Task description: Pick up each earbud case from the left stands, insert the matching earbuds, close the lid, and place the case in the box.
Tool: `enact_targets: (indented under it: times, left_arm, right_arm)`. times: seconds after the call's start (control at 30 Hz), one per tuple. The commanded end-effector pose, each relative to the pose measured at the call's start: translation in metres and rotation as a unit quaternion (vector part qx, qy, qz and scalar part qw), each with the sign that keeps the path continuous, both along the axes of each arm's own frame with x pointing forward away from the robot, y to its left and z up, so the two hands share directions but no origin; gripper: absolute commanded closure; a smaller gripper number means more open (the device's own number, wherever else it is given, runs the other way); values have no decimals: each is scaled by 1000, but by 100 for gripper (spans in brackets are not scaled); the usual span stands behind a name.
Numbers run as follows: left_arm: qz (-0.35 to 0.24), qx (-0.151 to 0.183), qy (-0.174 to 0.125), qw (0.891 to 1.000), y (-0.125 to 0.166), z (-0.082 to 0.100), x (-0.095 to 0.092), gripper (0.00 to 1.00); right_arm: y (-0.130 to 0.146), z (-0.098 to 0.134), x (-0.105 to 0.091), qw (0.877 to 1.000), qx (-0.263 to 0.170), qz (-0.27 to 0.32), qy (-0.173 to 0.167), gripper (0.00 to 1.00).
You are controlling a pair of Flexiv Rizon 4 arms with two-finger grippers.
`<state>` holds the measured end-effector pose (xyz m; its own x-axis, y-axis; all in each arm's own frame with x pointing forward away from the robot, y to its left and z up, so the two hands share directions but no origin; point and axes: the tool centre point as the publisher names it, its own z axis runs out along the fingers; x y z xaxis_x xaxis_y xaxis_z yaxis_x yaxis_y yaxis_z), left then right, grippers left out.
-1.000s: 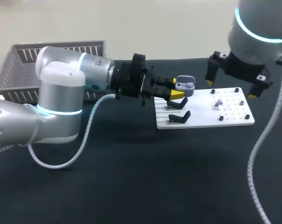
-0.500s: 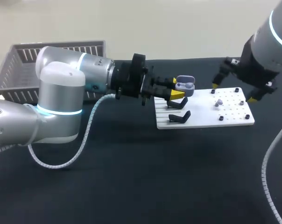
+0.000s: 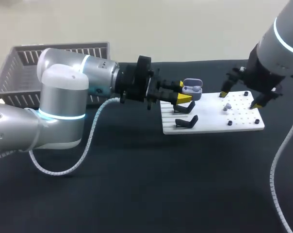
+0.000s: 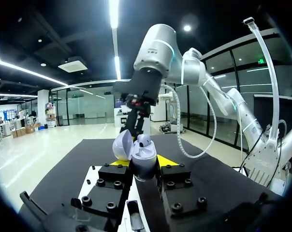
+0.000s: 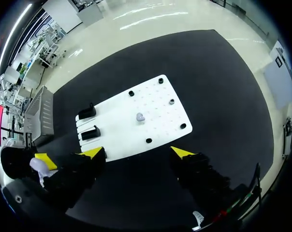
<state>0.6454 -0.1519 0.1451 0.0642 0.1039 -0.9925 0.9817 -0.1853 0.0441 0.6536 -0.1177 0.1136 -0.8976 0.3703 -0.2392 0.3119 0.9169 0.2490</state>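
Since the earlier frames the right end effector [image 3: 239,97] has been brought down and inward until it hangs just over the white board [image 3: 212,125], while the left end effector [image 3: 184,97] has been kept where it was. The earbud case [image 3: 191,89] is held clear of the stands [image 3: 186,121], just above the board's left part, with its lid [image 4: 122,146] swung open; it is clamped between the left fingers. A loose earbud [image 3: 227,106] is lying on the board, and in the right wrist view it is seen ahead of the right fingers, which are spread wide with nothing between them. The step in hand is judged to be the pickup of that earbud. It would be done best if the fingers were centred over the earbud, lowered straight and closed gently, since so small and rounded a piece could be flicked aside. The case should be kept steady meanwhile. The box [image 3: 20,73] is standing well apart at the far left of the bench [image 3: 137,184].
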Motion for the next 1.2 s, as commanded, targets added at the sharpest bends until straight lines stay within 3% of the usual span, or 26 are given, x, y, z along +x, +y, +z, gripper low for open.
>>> enact_targets:
  times: [0.03, 0.2, 0.33, 1.2]
  left_arm:
    - [1, 0, 0, 1000, 0, 0, 0, 100]
    - [1, 0, 0, 1000, 0, 0, 0, 100]
    - [1, 0, 0, 1000, 0, 0, 0, 100]
    - [1, 0, 0, 1000, 0, 0, 0, 100]
  right_arm:
    - [3, -14, 21, 1000, 5, 3, 18, 17]
    - [3, -28, 29, 999, 8, 11, 35, 26]
    - [2, -38, 32, 999, 12, 13, 45, 42]
    - [-1, -69, 44, 998, 16, 16, 61, 55]
